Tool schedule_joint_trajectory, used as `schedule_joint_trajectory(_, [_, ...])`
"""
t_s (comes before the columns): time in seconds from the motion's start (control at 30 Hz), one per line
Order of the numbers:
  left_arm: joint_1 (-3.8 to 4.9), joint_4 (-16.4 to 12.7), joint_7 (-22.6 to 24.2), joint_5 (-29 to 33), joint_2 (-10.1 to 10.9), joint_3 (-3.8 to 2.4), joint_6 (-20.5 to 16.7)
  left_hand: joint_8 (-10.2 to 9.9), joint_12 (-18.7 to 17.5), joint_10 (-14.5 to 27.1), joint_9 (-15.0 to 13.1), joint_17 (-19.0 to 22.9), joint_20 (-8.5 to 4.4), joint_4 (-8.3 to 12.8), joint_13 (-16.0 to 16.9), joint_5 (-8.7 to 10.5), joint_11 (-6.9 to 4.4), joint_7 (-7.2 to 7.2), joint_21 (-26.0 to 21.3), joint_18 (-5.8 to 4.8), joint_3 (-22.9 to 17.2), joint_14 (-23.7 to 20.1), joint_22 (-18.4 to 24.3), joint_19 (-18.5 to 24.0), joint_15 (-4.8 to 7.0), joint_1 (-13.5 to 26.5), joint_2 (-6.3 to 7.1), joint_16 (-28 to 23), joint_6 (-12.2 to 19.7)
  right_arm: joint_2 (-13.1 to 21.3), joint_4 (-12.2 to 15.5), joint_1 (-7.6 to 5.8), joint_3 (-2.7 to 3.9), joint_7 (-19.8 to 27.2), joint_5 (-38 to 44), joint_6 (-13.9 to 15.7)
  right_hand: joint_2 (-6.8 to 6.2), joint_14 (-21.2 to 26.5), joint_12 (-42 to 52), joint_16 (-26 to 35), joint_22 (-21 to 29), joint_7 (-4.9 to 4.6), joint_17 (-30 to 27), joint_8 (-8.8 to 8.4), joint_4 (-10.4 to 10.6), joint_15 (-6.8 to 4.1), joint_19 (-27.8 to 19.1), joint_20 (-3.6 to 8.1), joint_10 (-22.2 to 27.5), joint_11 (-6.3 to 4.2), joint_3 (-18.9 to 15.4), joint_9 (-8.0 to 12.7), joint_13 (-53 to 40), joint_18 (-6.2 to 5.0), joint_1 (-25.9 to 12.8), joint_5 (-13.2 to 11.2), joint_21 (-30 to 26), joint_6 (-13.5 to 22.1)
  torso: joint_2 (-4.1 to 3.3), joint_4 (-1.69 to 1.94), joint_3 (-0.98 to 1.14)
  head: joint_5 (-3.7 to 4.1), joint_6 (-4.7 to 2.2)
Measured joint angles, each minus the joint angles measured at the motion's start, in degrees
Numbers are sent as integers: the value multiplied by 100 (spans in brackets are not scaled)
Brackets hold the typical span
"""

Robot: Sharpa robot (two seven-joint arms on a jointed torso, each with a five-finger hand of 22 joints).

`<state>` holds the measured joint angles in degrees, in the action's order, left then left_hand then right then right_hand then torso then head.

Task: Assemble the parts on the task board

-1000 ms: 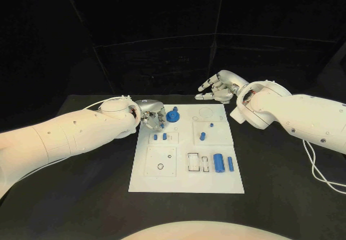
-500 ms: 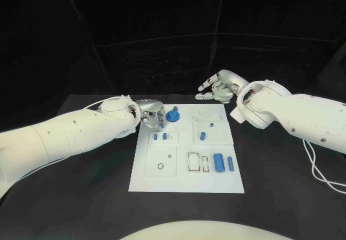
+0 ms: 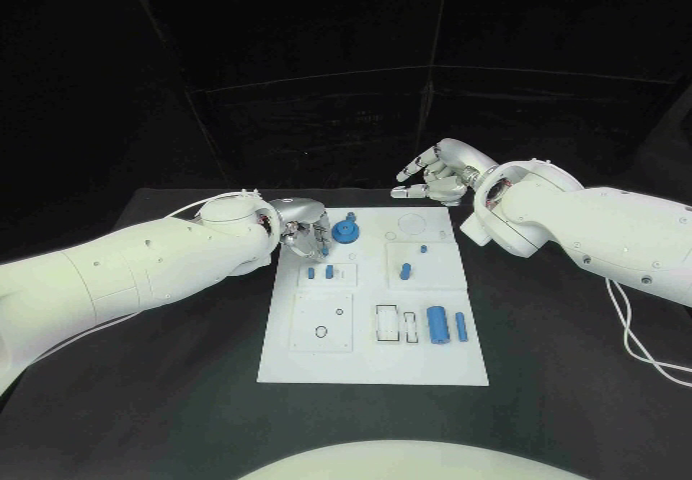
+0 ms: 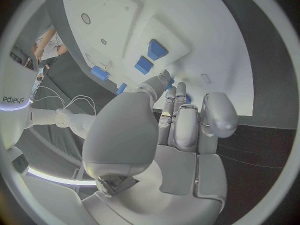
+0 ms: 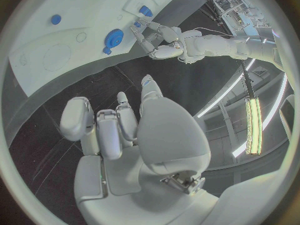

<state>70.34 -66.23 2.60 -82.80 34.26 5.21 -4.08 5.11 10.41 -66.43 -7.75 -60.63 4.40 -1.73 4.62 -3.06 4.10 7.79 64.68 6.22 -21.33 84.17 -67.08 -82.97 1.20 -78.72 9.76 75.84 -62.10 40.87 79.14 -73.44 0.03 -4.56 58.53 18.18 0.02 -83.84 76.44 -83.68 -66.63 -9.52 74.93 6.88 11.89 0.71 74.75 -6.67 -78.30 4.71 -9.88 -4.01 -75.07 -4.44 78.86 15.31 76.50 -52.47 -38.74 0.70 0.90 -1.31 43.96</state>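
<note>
Fingers (image 3: 312,240) of my left hand (image 3: 299,228) sit curled beside the round blue part (image 3: 345,232) at the task board (image 3: 372,362)'s far left corner—unmoved over the last second, grip unclear—while my right hand (image 3: 440,172) hovers empty beyond the board, so assembly stalls.

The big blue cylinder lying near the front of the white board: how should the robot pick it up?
Probably by its long round sides, coming straight down from above. The big blue cylinder lies flat on the task board, lengthwise toward the robot. A slimmer blue cylinder lies close on its right and a small frame on its left, so the fingers must slip into narrow gaps.
</note>
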Motion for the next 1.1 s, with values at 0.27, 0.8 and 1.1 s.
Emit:
schedule_joint_trajectory(0.27, [0, -10, 0, 103, 19, 0, 10, 0, 0, 0, 0, 13, 0, 0, 0, 0, 0, 0, 0, 0, 0, 0, 0, 0, 0, 0, 0, 0, 0, -5, -9, 0, 0, 1, 0, 0, 0, 0, 0, 0, 0, 0, 0, 0, 0, 0, 0, 0, 0, 0, 0, 0, 0, -1, 0, 0, 0, 0, 1, 0, -1, -3, 10])
schedule_joint_trajectory(0.8, [-3, -78, -19, 462, 349, -138, -154, -132, -110, 134, 85, 111, 25, -8, -10, 0, 51, 45, -100, 0, 86, -21, 51, 25, -20, 0, 0, -37, 292, 67, -132, 0, 0, -21, 32, -39, 158, -25, -2189, 555, 896, 36, -432, 79, 7, -39, -653, 24, 1649, -40, -103, -8, 2102, -242, 227, 0, -656, -61, 5, -1, -6, 7, -1])
schedule_joint_trajectory(1.1, [23, -422, 0, 1992, 1037, -227, -428, -80, -154, 216, 95, 216, 89, -8, -14, 0, 71, 95, -476, 0, 118, -21, 367, 133, -62, -32, -88, -104, 263, 298, -152, 0, -6, -110, 694, -315, 232, 74, -4947, 1468, 1592, 144, -1457, 222, -157, -112, -991, 115, 1879, -119, -50, -10, 4636, -271, 1250, -124, -1279, -537, 9, 7, -7, 55, -41])
